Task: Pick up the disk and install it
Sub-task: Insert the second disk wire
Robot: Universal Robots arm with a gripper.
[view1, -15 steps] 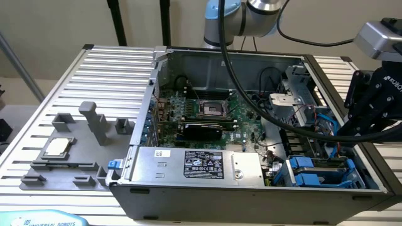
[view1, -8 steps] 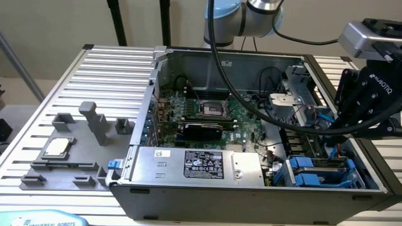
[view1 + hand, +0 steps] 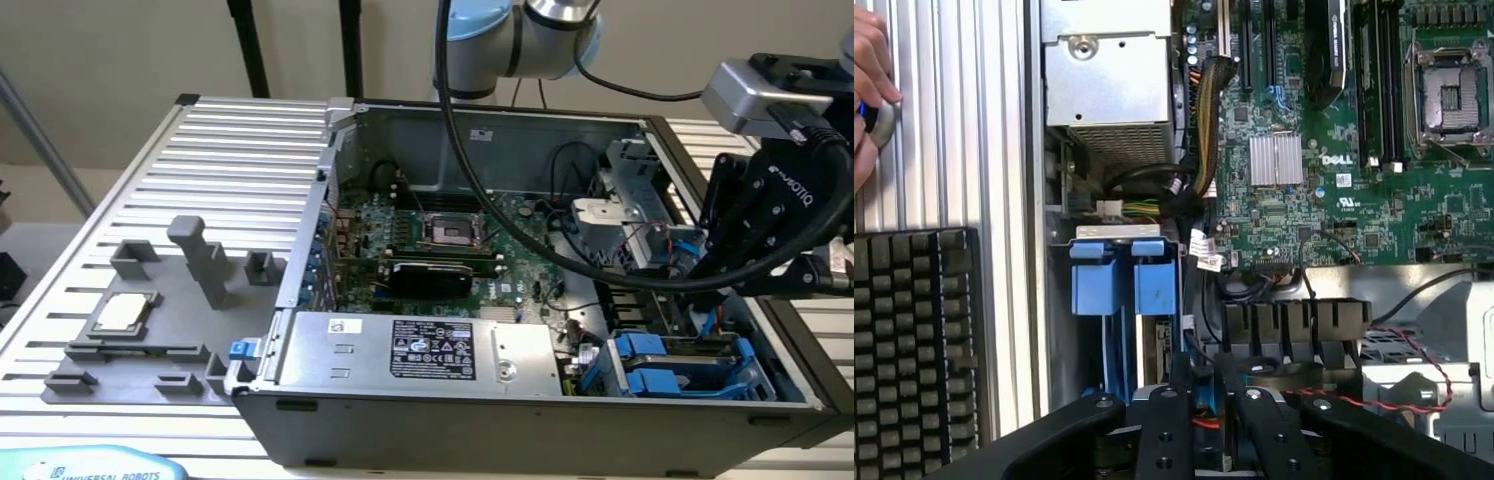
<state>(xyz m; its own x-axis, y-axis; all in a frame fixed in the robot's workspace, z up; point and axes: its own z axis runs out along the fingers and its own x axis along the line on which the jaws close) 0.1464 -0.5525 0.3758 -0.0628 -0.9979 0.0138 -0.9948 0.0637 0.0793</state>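
Overall level: even, moderately bright indoor light in both views; no hard directional beam.
Exterior view, shadows: soft shade inside the computer case, deepest along its far wall and under the drive bays; faint shadows beside the grey fixtures on the slatted surface.
Exterior view, glare: mild sheen on the surface slats and on the silver box.
Exterior view, focus: slightly soft; the label print is unreadable.
Wrist view, exposure: motherboard clearly lit; blue carrier tabs vivid.
Wrist view, focus: end effector dark, underexposed and slightly blurred.
Wrist view, distortion: none evident at the edges.
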